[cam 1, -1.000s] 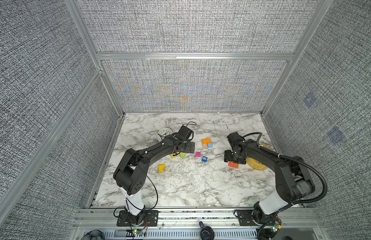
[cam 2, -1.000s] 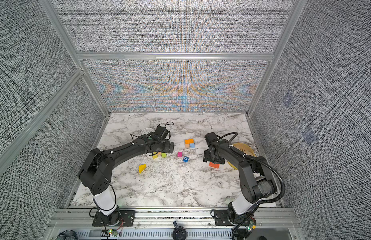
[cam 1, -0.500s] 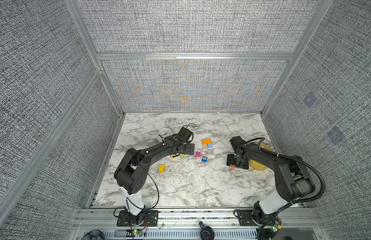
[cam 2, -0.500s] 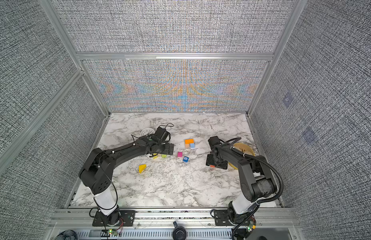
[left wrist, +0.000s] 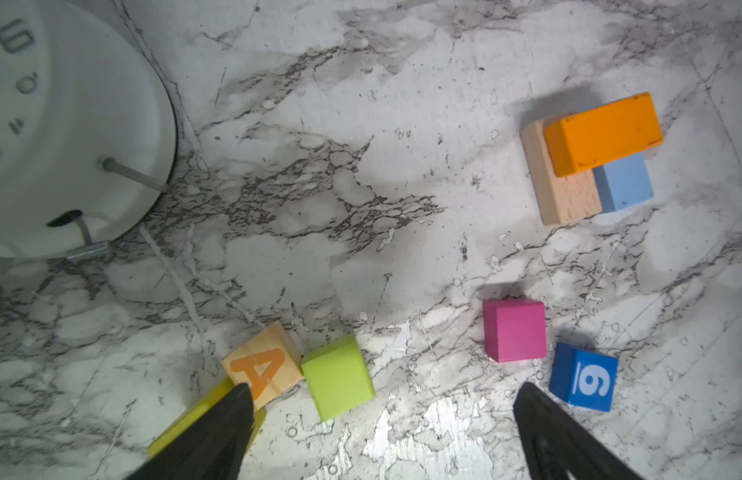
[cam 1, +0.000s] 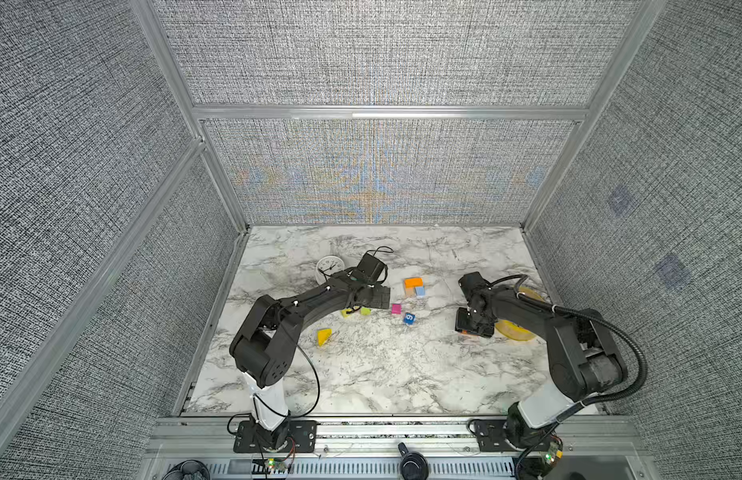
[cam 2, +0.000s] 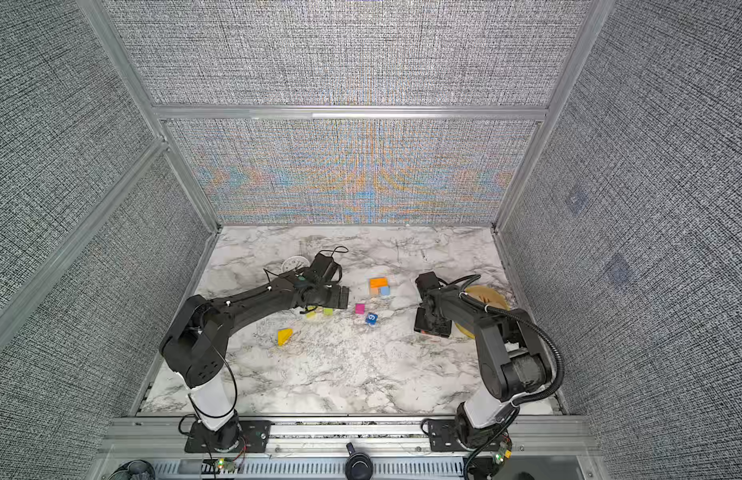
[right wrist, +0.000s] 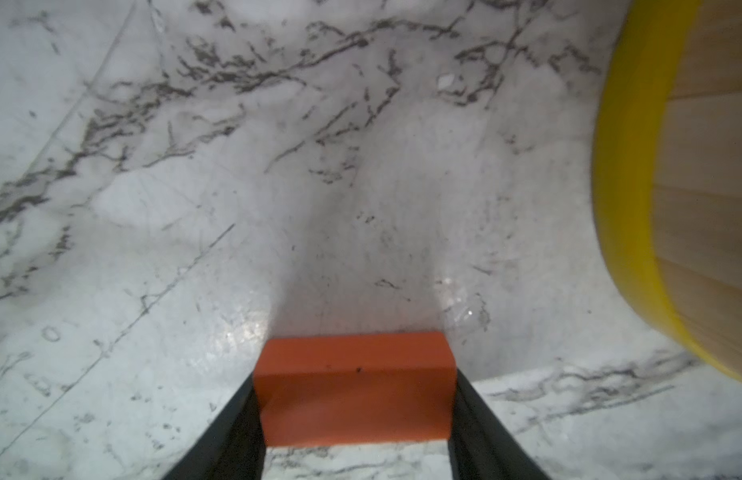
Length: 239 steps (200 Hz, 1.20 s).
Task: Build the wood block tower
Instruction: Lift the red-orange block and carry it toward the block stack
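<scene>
Squaring the hold comes first: the right gripper [right wrist: 354, 376] has its jaws against both ends of the red-orange block [right wrist: 352, 399], on the tabletop [right wrist: 278, 208] beside the yellow bowl [right wrist: 627, 208]. Lift straight, toward the tower [left wrist: 589, 158]. Left gripper [left wrist: 382, 390] — wide open, empty.

Ten wood blocks [cam 1: 396, 308], one clock [left wrist: 70, 124], one bowl [right wrist: 627, 208].
Ahead of the left gripper [left wrist: 384, 388]: four cubes [left wrist: 338, 378], three stacked slabs [left wrist: 602, 133], one yellow bar [left wrist: 186, 419] (half under a finger [left wrist: 219, 428]); behind it, one yellow wedge [cam 1: 324, 336]; between the fingers of the right gripper [right wrist: 355, 376], one red-orange block [right wrist: 354, 403].
</scene>
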Each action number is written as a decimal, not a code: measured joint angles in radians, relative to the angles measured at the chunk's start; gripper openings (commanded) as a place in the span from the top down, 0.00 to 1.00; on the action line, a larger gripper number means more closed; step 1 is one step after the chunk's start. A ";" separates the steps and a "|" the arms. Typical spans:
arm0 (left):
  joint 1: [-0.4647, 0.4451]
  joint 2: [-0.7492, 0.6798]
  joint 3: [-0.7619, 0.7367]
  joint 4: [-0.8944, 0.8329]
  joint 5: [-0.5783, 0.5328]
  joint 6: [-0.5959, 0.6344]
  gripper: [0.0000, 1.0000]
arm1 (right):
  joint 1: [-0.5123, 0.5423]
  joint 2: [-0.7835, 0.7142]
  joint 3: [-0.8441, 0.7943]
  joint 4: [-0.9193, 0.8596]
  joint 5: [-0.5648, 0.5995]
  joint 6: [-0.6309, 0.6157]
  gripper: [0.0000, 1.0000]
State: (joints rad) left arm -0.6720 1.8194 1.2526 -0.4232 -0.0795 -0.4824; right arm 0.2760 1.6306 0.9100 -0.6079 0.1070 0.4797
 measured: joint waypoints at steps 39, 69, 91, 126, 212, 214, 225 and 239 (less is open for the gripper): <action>0.000 0.000 0.000 0.000 0.001 -0.001 0.01 | 0.010 0.000 0.026 -0.020 -0.006 -0.017 0.43; 0.000 -0.008 0.000 -0.002 0.004 -0.008 0.01 | 0.034 0.004 0.092 -0.060 -0.018 -0.039 0.43; 0.000 -0.012 0.000 -0.002 0.004 -0.015 0.01 | 0.053 0.016 0.154 -0.072 -0.034 -0.061 0.43; 0.000 -0.004 0.039 -0.021 0.005 -0.015 0.01 | 0.075 0.063 0.256 -0.112 -0.042 -0.089 0.43; 0.042 0.047 0.140 -0.043 0.031 0.004 0.01 | 0.153 0.261 0.566 -0.177 -0.058 -0.127 0.43; 0.044 0.047 0.141 -0.045 0.031 0.004 0.01 | 0.154 0.267 0.574 -0.178 -0.059 -0.127 0.43; 0.054 0.050 0.148 -0.051 0.031 0.006 0.01 | 0.161 0.294 0.610 -0.185 -0.058 -0.130 0.43; 0.065 0.056 0.157 -0.053 0.030 0.010 0.01 | 0.170 0.325 0.650 -0.192 -0.058 -0.137 0.43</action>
State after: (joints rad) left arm -0.6067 1.8759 1.4097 -0.4767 -0.0494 -0.4721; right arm 0.4458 1.9553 1.5597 -0.7998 0.0486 0.3424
